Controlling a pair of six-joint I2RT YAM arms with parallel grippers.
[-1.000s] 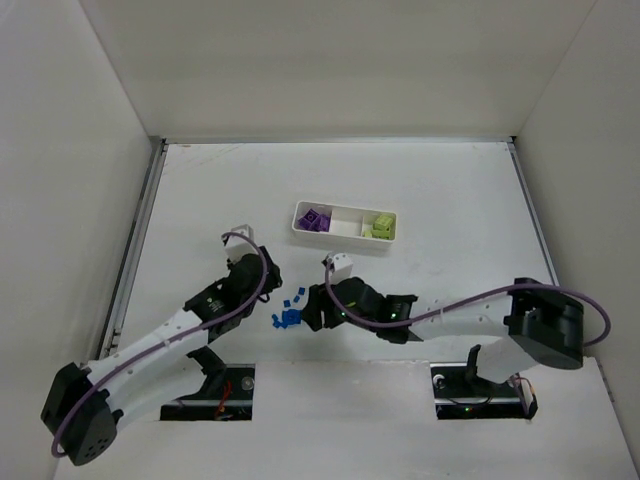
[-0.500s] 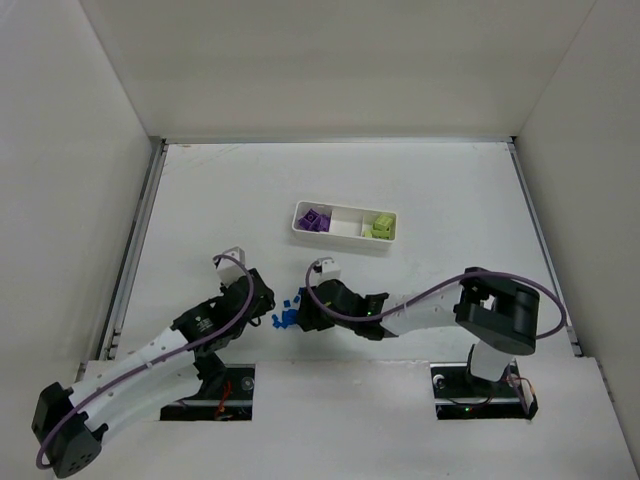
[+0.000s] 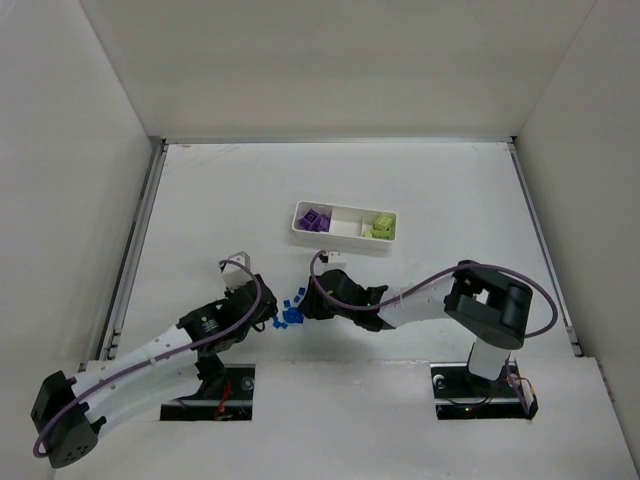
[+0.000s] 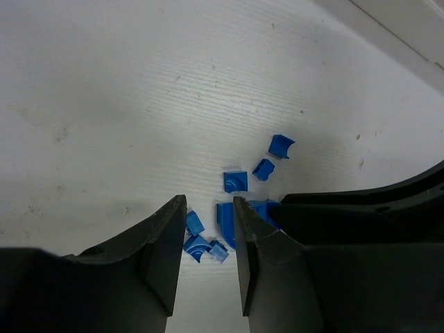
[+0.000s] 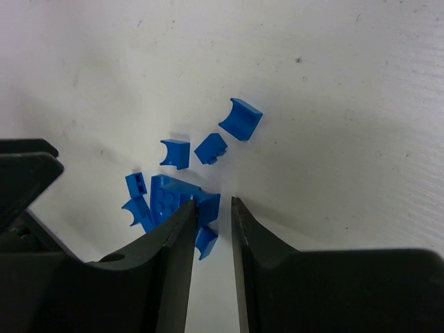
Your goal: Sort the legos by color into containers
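Blue legos (image 3: 290,314) lie in a small loose heap on the near half of the table, between my two grippers and well apart from the tray. They are tiny, glossy pieces: some are curved like little arches and some are studded blocks.

My left gripper (image 3: 270,316) comes at the heap from the left. Its fingers (image 4: 163,250) stand partly open with three small pieces lying loose between them and a bigger block against the inner face of the right one. They have hold of nothing. Three more pieces sit a little beyond the tips.

My right gripper (image 3: 304,310) meets the heap from the other side. Its fingers (image 5: 173,257) are parted by only a narrow slot. One small piece lies in the slot against a single pad, with bare table showing beside it, so nothing is pinched.

Farther back and to the right stands the long white tray (image 3: 345,206). Purple legos (image 3: 317,219) fill its left compartment and yellow-green legos (image 3: 381,226) its right one.

The table (image 3: 450,190) is matt white and faintly scuffed, with plain white walls (image 3: 340,70) closing in on three sides.
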